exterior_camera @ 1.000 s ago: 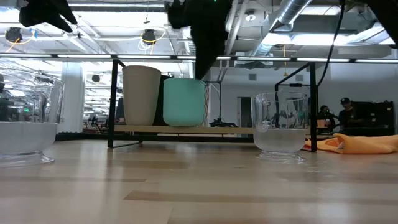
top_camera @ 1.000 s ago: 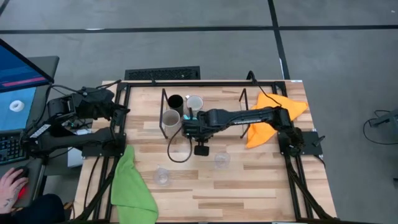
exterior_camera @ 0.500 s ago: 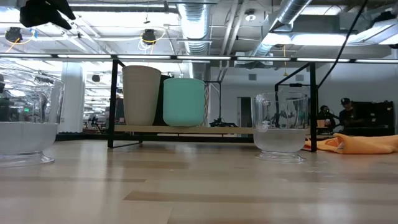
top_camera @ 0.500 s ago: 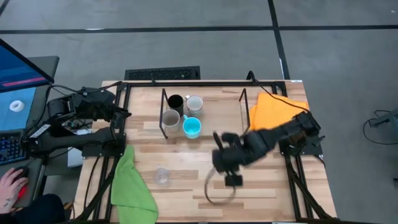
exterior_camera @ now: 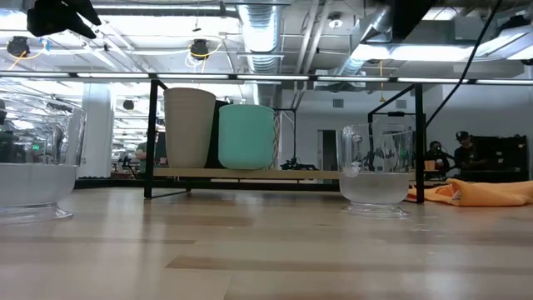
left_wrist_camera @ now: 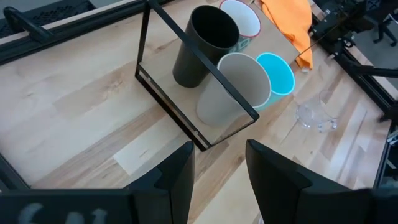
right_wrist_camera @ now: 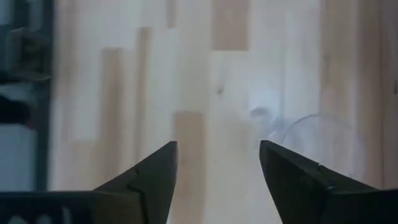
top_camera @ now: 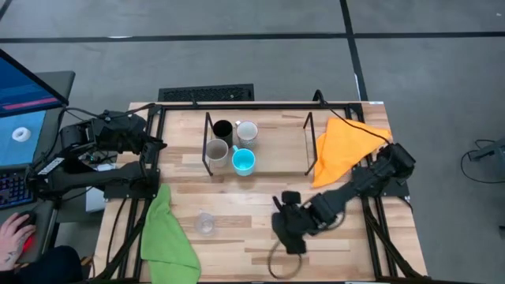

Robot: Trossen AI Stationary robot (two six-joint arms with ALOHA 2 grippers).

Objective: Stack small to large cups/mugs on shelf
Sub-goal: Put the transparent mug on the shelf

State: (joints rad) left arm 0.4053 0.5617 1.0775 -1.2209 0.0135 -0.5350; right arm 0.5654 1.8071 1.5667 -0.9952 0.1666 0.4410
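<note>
**Inspector A:** Presently, the right gripper (top_camera: 287, 230) hangs over the near centre of the table (top_camera: 260, 181), its arm reaching in from the right edge. In its own wrist view the 2 fingers (right_wrist_camera: 146, 177) stand well apart with bare board between them, nothing held. 1 clear glass cup (right_wrist_camera: 311, 134) shows faintly just beyond the fingers, blurred.

**Inspector B:** And the left gripper (left_wrist_camera: 217, 180)?

**Inspector A:** Parked at the far left corner, outside the black frame. Its fingers are spread a little and empty, pointing toward the shelf (top_camera: 276, 167).

**Inspector B:** Shelf contents?

**Inspector A:** 4 mugs, all grouped at the shelf's left end. The black mug (top_camera: 222, 129) and the white mug (top_camera: 247, 131) sit side by side at the far edge; the grey-beige mug (top_camera: 217, 151) and the light blue mug (top_camera: 243, 161) sit in front of them, nearer. All 4 are upright. The low view confirms the grey-beige mug and the light blue mug standing side by side on the board.

**Inspector B:** Off the shelf?

**Inspector A:** A second clear glass cup (top_camera: 205, 223) stands on the table near left, just beside a green cloth (top_camera: 167, 237). An orange cloth (top_camera: 343, 146) lies at the right, beside the shelf's right end.
</note>
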